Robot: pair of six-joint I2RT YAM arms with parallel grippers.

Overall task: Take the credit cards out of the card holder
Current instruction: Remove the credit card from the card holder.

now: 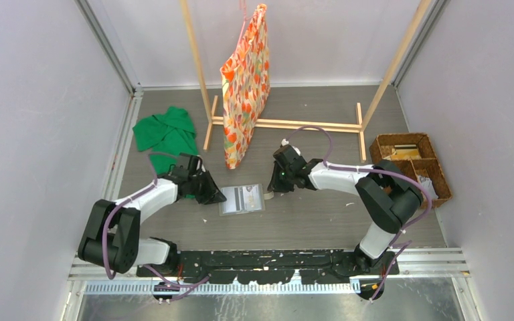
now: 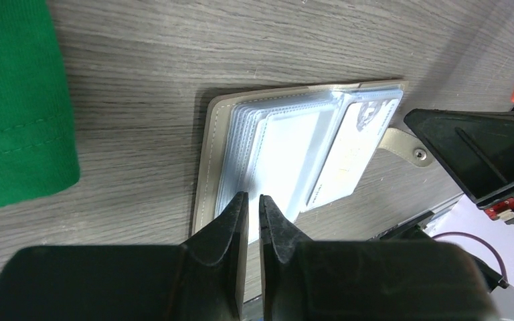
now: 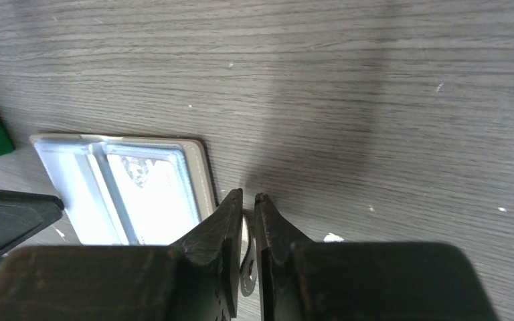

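— Grey card holder (image 1: pixel 242 198): position and condition?
— It lies open and flat on the bench (image 1: pixel 308 227), near the middle, between the two arms. The pale pocket sleeves face up. One card (image 2: pixel 355 154) shows in the top sleeve, fully seated. No card is out.
— Claws?
— In the overhead view the left claw (image 2: pixel 253 199) is at the holder's 9 o'clock, jaws narrow, shut on nothing just above the sleeve stack. The right claw (image 3: pixel 248 197) is at 3 o'clock, jaws narrow, nipping the snap tab (image 2: pixel 405 144). Neither grips a card.
— Surroundings?
— A green cloth (image 1: pixel 166 134) lies at 10 o'clock, near the left claw. A patterned bag (image 1: pixel 245 87) hangs on a wooden rack (image 1: pixel 308 125) at 12 o'clock. A wicker basket (image 1: pixel 401 136) sits at 3 o'clock, well apart.
— Hazards, in your judgement?
— Three.
  - The tab is thin, so a pull there may slip it from the jaws or drag the holder across the bench.
  - The left claw is just above the sleeves and could press the pockets shut, jamming a card.
  - A lift by the right claw may fold the holder closed over the card.
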